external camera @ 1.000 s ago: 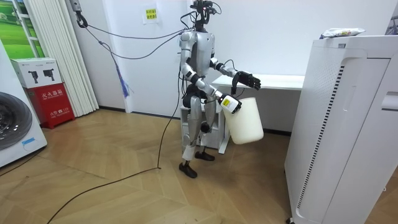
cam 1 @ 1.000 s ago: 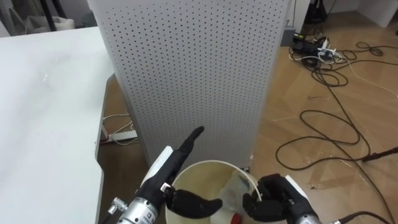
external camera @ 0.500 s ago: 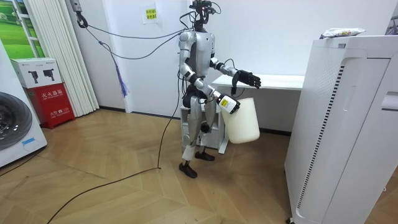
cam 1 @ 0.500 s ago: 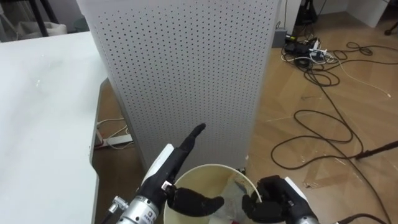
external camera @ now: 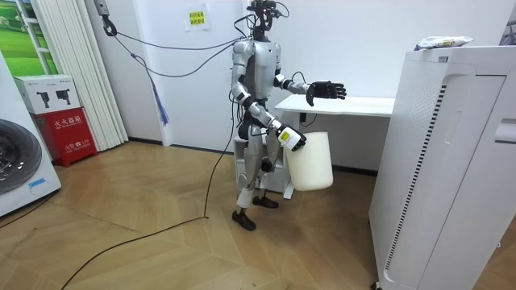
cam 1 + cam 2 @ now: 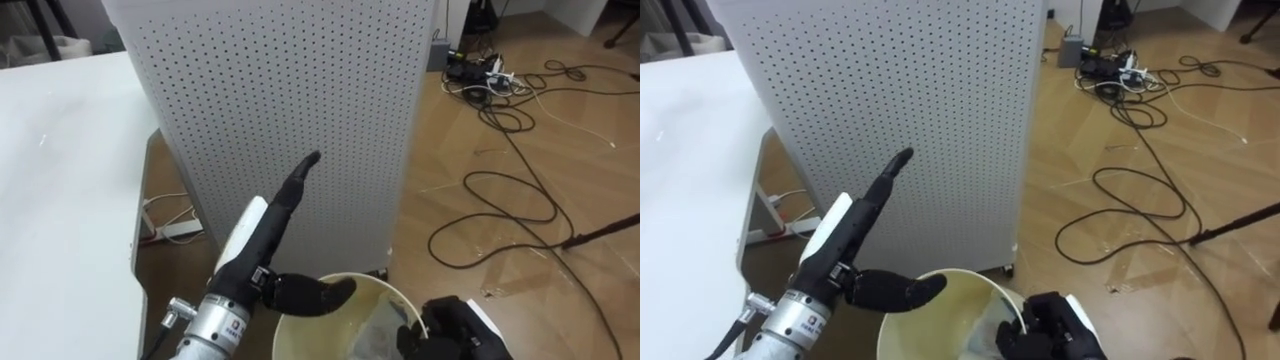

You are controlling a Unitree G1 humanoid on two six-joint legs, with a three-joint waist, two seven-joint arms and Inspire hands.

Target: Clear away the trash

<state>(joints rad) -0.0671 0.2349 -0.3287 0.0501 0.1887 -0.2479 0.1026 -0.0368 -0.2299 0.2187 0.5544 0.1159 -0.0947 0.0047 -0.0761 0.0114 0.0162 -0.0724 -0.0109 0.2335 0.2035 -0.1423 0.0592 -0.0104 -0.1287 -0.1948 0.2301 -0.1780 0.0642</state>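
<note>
**Bin** [image 6: 335,310]: cream, round-rimmed, mouth up. It is carried low in front of the robot, presumably so that collected garbage can drop straight in.

**Right robot hand** [image 6: 447,330]: fingers curled over the bin's rim on its right side. The arm is bent and kept close to the body, bearing the load.

**Crumpled wrapper** [image 6: 385,325]: pale, lying inside the bin toward the right wall. Judged to be garbage already gathered.

**Packet** [image 5: 443,42]: lies on top of the tall perforated unit [image 6: 290,90], well apart from the robot. Probably the next piece to fetch.

**Left robot hand** [image 6: 280,220]: holds nothing, fingers straight and together, thumb spread sideways above the bin's rim. The arm is stretched forward toward the unit, apparently kept free for picking.

**White surface** [image 6: 60,170]: stands at the robot's left.
</note>
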